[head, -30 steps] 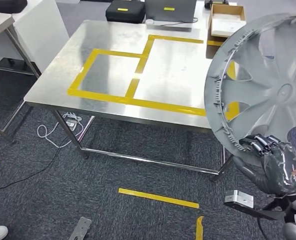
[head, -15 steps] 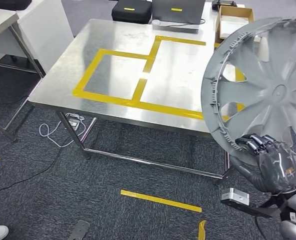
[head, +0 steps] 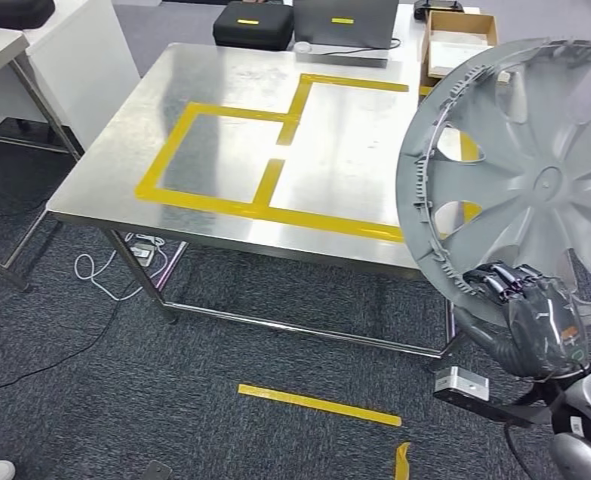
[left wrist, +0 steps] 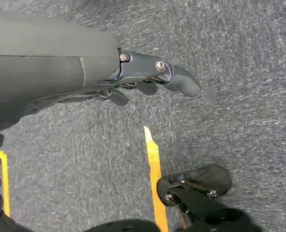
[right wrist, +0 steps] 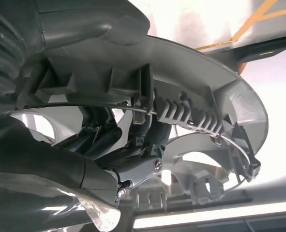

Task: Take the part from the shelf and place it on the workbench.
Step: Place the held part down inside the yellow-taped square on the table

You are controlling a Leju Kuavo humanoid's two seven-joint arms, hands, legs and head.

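Dark fingers (head: 496, 283) of the right hand (head: 537, 325) curled over the lower rim of the grey wheel cover (head: 518, 170), gripping it at lower right of the head frame; same grasp seen close in the right wrist view, fingers (right wrist: 141, 140) hooked between the ribbed rim and spokes of the cover (right wrist: 207, 116). Cover held tilted, face toward the camera, filling the right side of the frame, overlapping the right edge of the steel table (head: 224, 110). Yellow tape rectangles (head: 277, 150) marked on the table top at frame centre. Left hand (left wrist: 134, 79) hung over grey carpet (left wrist: 225, 58), fingers (left wrist: 181, 79) loosely extended, holding nothing, beside a yellow floor strip (left wrist: 154, 174)
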